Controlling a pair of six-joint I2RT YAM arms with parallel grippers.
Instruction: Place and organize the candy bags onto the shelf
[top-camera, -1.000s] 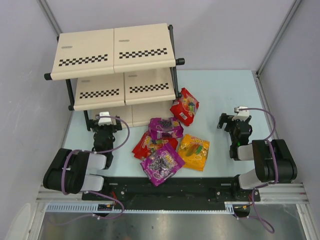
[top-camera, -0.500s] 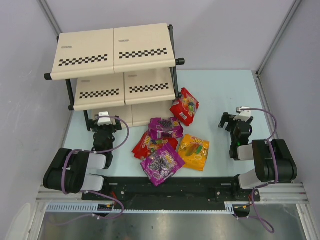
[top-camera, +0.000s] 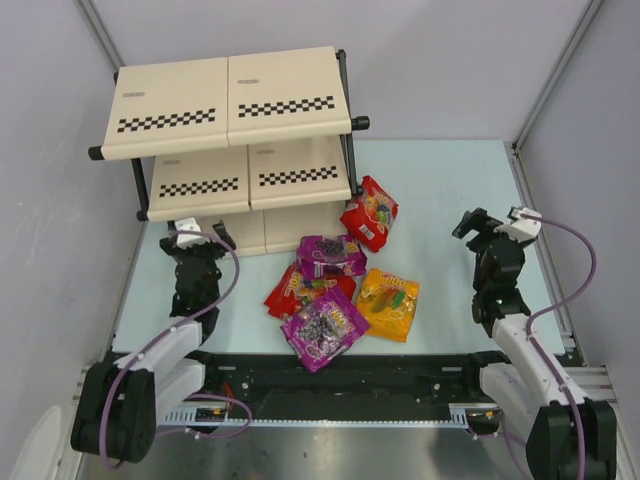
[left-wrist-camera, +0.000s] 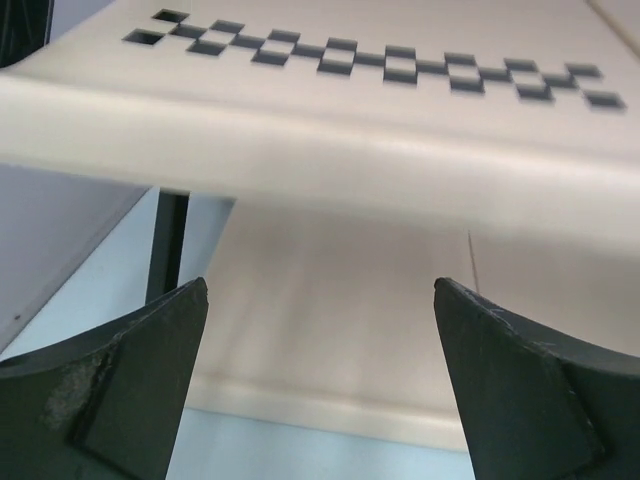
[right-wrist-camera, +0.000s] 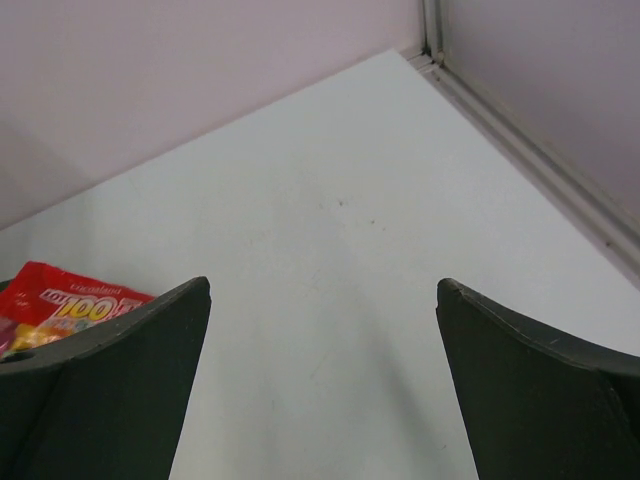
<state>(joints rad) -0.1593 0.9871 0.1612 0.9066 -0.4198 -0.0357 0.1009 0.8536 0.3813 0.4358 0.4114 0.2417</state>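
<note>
Nothing is shelved yet; all five placements remain. The left end effector (top-camera: 195, 230) and right end effector (top-camera: 478, 225) are spread, holding nothing. On the worktop (top-camera: 440, 180) lie the near purple bag (top-camera: 323, 327), orange-yellow bag (top-camera: 388, 303), half-covered red bag (top-camera: 283, 292), second purple bag (top-camera: 331, 256) and far red bag (top-camera: 370, 213). At 11 o'clock, the shelf (top-camera: 230, 110) shows no bags on its visible boards.

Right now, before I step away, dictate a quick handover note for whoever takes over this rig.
Grippers: left gripper open, empty, close up to the lower boards of the shelf; right gripper open, empty, over bare table right of the pile.
Things: all five candy bags lie on the table before the shelf: red bag nearest the shelf, purple bag, second red bag partly covered, second purple bag nearest the arms, orange bag beside it.
Done: nothing shelved.
Left: place and arrange all five.
</note>
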